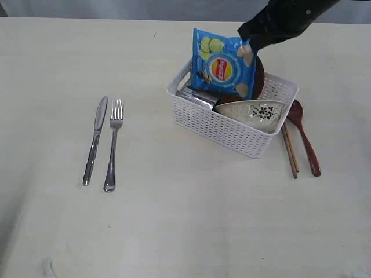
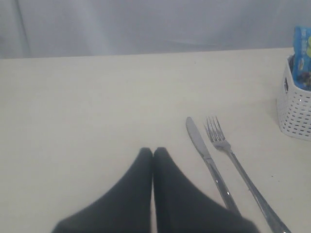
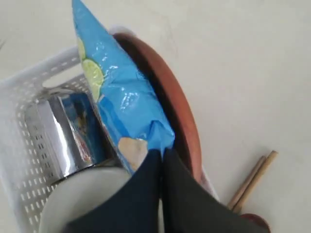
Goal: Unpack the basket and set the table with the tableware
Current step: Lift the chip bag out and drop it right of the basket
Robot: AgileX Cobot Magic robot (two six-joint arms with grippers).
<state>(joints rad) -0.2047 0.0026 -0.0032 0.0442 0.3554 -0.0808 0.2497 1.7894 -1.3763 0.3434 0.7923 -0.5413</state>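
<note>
The white basket (image 1: 232,134) stands right of the table's middle. In it a blue snack bag (image 1: 223,63) stands upright against a brown plate (image 1: 259,72), beside a steel mug (image 1: 197,97) and a pale bowl (image 1: 255,111). My right gripper (image 3: 162,153) is shut on the top corner of the snack bag (image 3: 116,92). A wooden spoon (image 1: 305,139) and chopsticks (image 1: 290,152) lie just right of the basket. The knife (image 1: 95,139) and fork (image 1: 112,145) lie side by side at the left. My left gripper (image 2: 153,151) hovers shut and empty well short of the knife (image 2: 206,158).
The cream table (image 1: 185,220) stretches bare in front of the basket and between it and the cutlery. A grey backdrop runs along the table's far edge. The right arm (image 1: 284,20) reaches in from the upper right.
</note>
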